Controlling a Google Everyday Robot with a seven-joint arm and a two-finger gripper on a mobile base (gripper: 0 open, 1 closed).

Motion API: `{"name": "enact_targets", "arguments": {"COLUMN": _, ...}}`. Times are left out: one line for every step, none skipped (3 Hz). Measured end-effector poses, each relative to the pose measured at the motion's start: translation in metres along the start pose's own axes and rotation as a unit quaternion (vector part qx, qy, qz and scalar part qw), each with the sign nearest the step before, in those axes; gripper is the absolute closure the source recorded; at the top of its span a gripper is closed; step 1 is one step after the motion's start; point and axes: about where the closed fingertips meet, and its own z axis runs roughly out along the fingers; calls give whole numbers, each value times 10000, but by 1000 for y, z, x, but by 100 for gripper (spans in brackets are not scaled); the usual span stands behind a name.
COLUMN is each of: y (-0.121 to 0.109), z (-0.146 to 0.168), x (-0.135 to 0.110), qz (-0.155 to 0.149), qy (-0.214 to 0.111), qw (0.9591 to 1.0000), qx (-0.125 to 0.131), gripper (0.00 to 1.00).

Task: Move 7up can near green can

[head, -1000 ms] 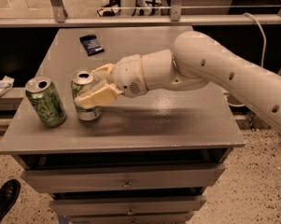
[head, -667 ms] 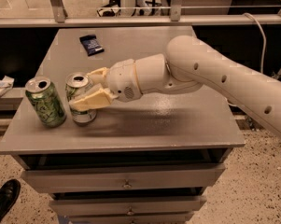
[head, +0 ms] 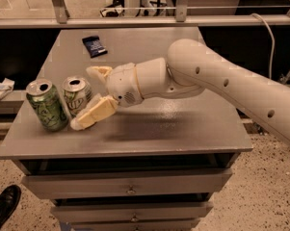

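Note:
The 7up can (head: 77,96), silver-white with a green logo, stands upright on the grey table (head: 183,124) near its front left. The green can (head: 47,105) stands upright right beside it on its left, with a very small gap between them. My gripper (head: 83,98) reaches in from the right and straddles the 7up can. One finger (head: 99,72) is behind the can and the other finger (head: 94,113) is in front of it. The fingers are spread wider than the can, so the gripper is open.
A dark blue snack packet (head: 94,45) lies at the back of the table. The table's left and front edges are close to the cans. Drawers sit below the tabletop. A black shoe (head: 4,205) is on the floor at lower left.
The gripper carried the 7up can leftward until it stood next to the green can. The front finger then swung away from the can, and the gripper opened.

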Motion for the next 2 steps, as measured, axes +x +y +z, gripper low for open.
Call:
{"name": "enact_targets", "arguments": {"y": -16, "z": -29, "x": -1, "qz": -239, "qy": 18, "qw": 9997, "qx": 83, "gripper": 0}}
{"name": "enact_targets", "arguments": {"y": -45, "z": -91, "x": -11, "qz": -615, "qy": 209, "qw": 9970, "qx": 424, "gripper": 0}}
